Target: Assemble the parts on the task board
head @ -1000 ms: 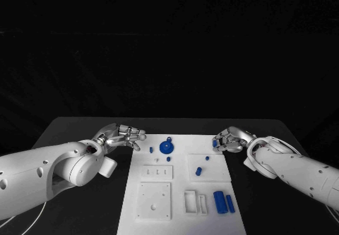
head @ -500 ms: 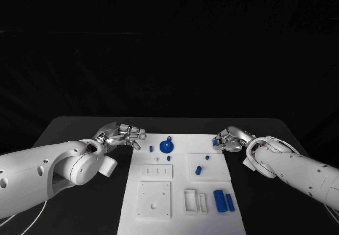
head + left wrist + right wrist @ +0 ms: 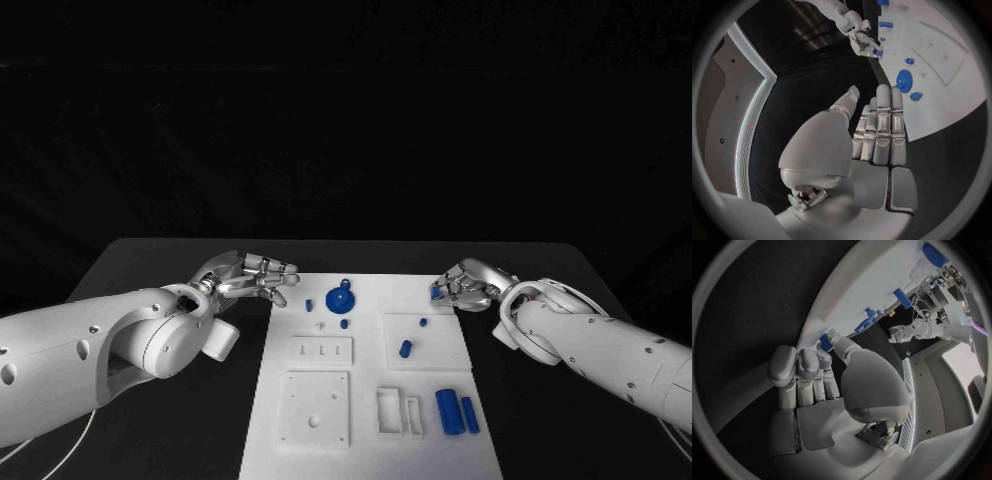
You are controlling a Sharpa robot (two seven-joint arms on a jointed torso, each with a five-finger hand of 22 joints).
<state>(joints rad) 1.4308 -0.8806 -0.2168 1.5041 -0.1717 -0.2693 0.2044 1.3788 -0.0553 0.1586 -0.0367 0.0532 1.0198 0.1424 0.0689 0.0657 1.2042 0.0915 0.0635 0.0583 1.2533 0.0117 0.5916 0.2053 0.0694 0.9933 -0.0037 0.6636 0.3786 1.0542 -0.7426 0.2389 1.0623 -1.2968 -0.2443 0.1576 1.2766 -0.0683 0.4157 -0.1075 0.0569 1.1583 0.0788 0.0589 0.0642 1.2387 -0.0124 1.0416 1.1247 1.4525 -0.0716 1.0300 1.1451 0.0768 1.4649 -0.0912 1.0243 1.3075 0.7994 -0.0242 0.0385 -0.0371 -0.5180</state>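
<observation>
**Two hands at the board's far corners, one holding a part**

Two hands show on my feed. The right hand (image 3: 464, 285) sits at the far right corner of the task board (image 3: 372, 420), fingers curled around a small blue part (image 3: 437, 293); my right wrist camera shows that blue piece (image 3: 826, 341) pinched at the fingertips against the board's edge. The left hand (image 3: 248, 277) hovers over the black table (image 3: 159, 265) just beside the board's far left corner. From its wrist camera I read the fingers (image 3: 882, 125) as straight, side by side, with nothing in them.

On the board, near the far edge: a round blue disc (image 3: 340, 299), with a small blue peg (image 3: 309, 305) to its left. Mid-board, a short blue piece (image 3: 405, 348) lies on a raised white square. Two blue cylinders (image 3: 456, 411) lie side by side at the near right.
</observation>
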